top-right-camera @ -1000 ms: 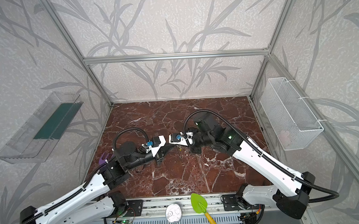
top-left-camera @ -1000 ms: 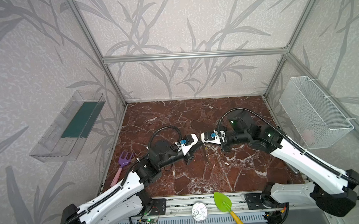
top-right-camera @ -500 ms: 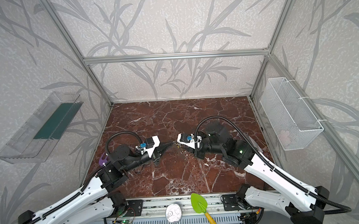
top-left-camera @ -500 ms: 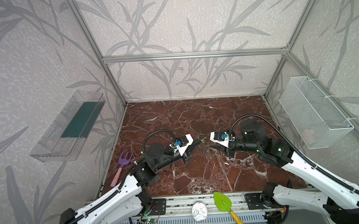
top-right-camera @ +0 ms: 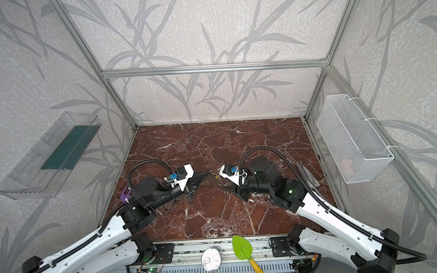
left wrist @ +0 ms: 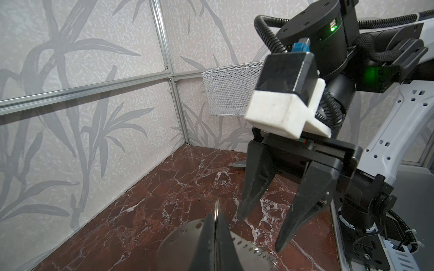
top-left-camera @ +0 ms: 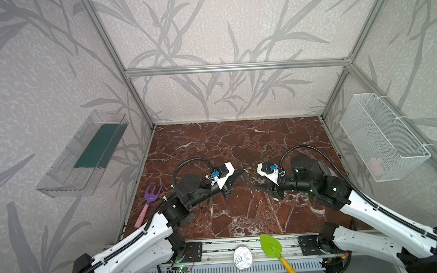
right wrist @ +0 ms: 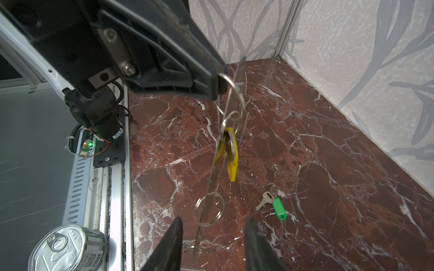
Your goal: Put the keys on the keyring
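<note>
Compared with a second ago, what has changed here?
The right pincer opened and backed off slightly rightward, away from the left pincer. The left pincer stayed shut on the keyring, with the yellow key hanging from it. The green key, fork, spade and can have not moved.

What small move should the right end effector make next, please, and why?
Probably lower the open right end effector onto the silvery green-tagged key on the table: the yellow-tagged key hangs from the flat grey keyring held in the left end effector.
</note>
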### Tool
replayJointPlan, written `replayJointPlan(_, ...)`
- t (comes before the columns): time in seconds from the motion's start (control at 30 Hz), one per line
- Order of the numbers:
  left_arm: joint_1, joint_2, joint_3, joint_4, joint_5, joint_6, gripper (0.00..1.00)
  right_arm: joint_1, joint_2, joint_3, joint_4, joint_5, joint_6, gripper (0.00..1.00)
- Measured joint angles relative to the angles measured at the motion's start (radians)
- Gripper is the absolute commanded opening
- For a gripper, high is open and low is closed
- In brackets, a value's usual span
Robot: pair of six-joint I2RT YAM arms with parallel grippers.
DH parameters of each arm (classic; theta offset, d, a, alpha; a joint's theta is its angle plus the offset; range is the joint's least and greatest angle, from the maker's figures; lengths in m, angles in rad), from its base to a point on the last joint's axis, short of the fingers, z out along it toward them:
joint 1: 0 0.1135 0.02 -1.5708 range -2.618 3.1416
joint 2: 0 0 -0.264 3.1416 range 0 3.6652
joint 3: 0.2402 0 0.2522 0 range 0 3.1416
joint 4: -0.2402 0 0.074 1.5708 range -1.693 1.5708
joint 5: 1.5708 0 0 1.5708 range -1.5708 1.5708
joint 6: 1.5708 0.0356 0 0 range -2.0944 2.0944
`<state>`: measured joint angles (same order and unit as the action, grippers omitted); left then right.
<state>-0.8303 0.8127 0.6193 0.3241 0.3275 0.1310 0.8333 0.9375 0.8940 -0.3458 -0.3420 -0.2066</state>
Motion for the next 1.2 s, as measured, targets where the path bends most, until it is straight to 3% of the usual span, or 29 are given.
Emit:
replayJointPlan(0.77,0.0,0.0,0.0,0.031,-0.083,-0.001,0.0,0.0,0.058,-0.102,0.119,-0.117,0.1,0.5)
replayJointPlan(0.93,0.0,0.0,0.0,0.032,-0.087,-0.001,0.0,0.0,0.098,-0.105,0.168,-0.159,0.121,0.45)
replayJointPlan(1.1,0.0,0.0,0.0,0.032,-0.091,0.0,0.0,0.0,0.115,-0.105,0.204,-0.194,0.134,0.27)
replayJointPlan(1.2,0.0,0.0,0.0,0.032,-0.092,0.0,0.0,0.0,0.122,-0.105,0.215,-0.209,0.14,0.3)
